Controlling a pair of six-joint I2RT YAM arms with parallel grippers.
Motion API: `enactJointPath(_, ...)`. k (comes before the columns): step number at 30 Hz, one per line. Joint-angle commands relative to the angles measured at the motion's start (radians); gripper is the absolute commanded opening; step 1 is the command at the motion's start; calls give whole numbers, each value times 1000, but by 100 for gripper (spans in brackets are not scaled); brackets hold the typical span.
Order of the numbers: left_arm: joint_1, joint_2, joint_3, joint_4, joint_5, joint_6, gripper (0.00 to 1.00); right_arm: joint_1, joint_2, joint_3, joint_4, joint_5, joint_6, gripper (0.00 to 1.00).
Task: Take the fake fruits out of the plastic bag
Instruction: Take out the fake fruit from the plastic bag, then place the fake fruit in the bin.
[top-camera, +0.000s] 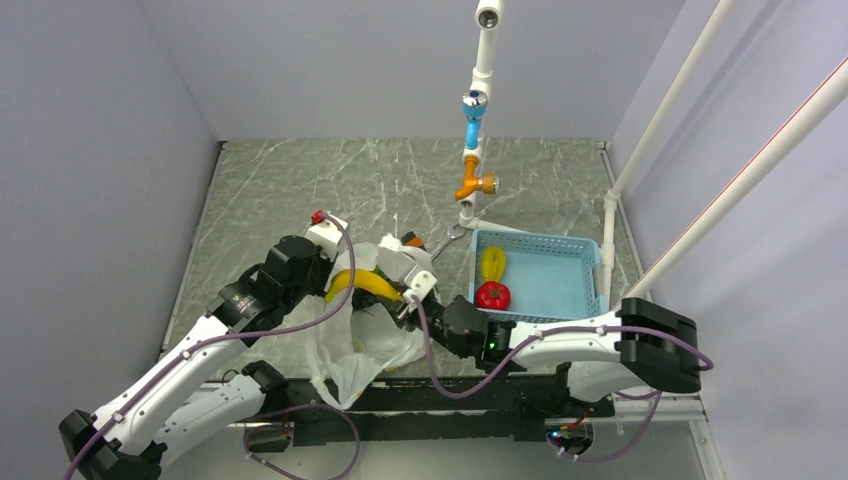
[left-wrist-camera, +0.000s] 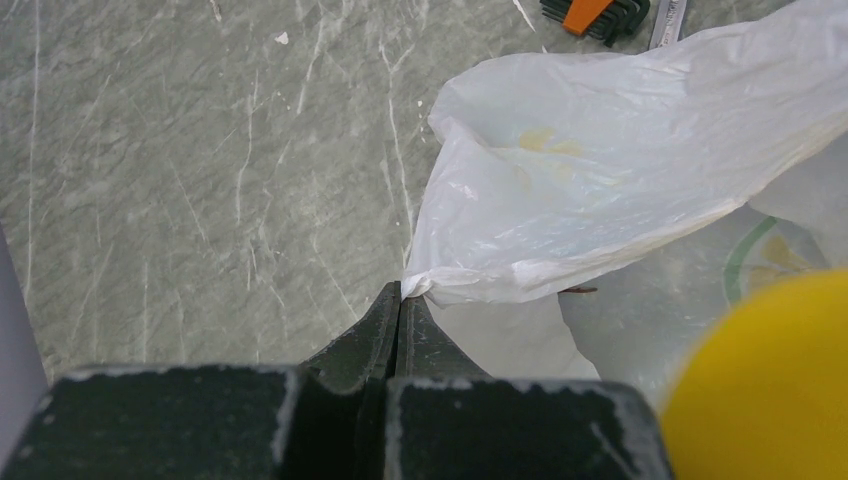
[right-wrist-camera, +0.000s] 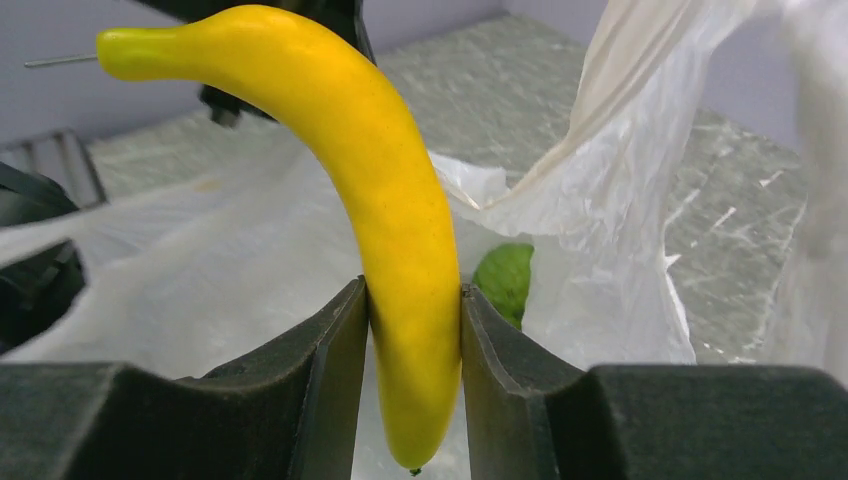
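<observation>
Step in hand: lifting out the banana (right-wrist-camera: 380, 180). Your right tool (right-wrist-camera: 412, 300) is closed partway on it, one pad on each side of the lower third, with the stem end arching up and away and the blunt tip hanging below the pads. From the top view it sits over the open mouth of the bag (left-wrist-camera: 600, 170), and appears to be out of the film, not resting in it. Your left tool (left-wrist-camera: 400, 300) is fully closed, pinching a fold of the bag's rim and holding it up off the desk (top-camera: 330, 190). The basket (top-camera: 560, 285), just right of the bag, holds the red fruit (top-camera: 492, 295) and the oval fruit (top-camera: 491, 263), so I judge the task about half done. The green fruit (right-wrist-camera: 505, 280) shows inside the bag behind the right finger. No grapes are visible, and they may be under the film. Next move, as I judge it: carry the banana right, over the basket wall, and open the right tool there. Raise it first so the tip does not snag loose film. Do not release the left pinch, since the mouth needs to be open for the green fruit.
</observation>
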Motion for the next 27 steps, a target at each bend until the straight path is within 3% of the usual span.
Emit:
enactJointPath(1, -2, 4, 20, 31, 24, -1, 0, 1, -134, -50, 123, -50, 86, 0)
enactJointPath(4, -2, 0, 18, 30, 21, -1, 0, 0, -234, -43, 52, -37, 119, 0)
enactJointPath(8, -3, 2, 18, 31, 18, -1, 0, -1, -392, -38, -76, 97, 186, 0)
enactJointPath(12, -2, 9, 22, 29, 20, -1, 0, -2, -533, -77, -257, 327, 214, 0)
enactJointPath(19, -3, 0, 21, 27, 10, -1, 0, -8, -864, -204, -533, 749, 414, 0)
enactJointPath(22, -2, 0, 22, 26, 8, -1, 0, -22, -979, -195, -863, 948, 732, 0)
enactJointPath(25, -2, 4, 23, 22, 10, -1, 0, -29, -1026, -123, -1486, 1061, 1346, 0)
enactJointPath(26, -2, 6, 23, 23, 10, -1, 0, -30, -1020, -109, -1606, 1077, 1433, 0)
enactJointPath(27, -3, 7, 24, 22, 12, -1, 0, -31, -1007, -99, -1614, 1081, 1380, 0)
